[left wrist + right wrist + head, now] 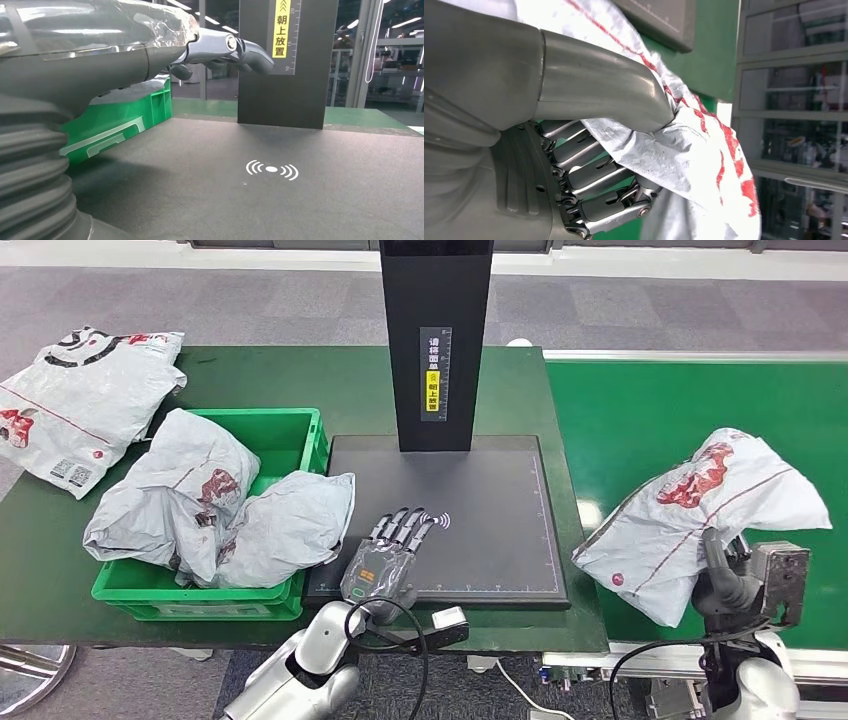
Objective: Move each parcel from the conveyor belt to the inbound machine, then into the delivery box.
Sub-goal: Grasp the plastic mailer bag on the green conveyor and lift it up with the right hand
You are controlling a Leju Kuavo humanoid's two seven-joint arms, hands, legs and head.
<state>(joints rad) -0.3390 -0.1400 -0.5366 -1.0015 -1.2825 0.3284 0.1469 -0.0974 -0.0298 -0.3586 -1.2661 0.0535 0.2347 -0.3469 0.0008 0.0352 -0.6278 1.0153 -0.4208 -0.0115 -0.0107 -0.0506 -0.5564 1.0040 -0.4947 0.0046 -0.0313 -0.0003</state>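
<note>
Fingers: right hand thumb and fingers close on the parcel's near edge.
Parcel: at the conveyor belt's near side; soft, crinkled, likely light; bunched film grips best.
Left hand: fingers extended, holding nothing, over the inbound machine.
Delivery box: left.

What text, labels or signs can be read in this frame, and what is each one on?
"朝上放置" with upward chevrons: yellow label on the black column of the inbound machine.
"20", "10": ruler scale beside that label.
Wireless-signal symbol, no words: on the scanner plate.
White characters above the yellow label: too small to read.
Codes on the parcel on the table: too small.
Red print on the held parcel: illegible.
</note>
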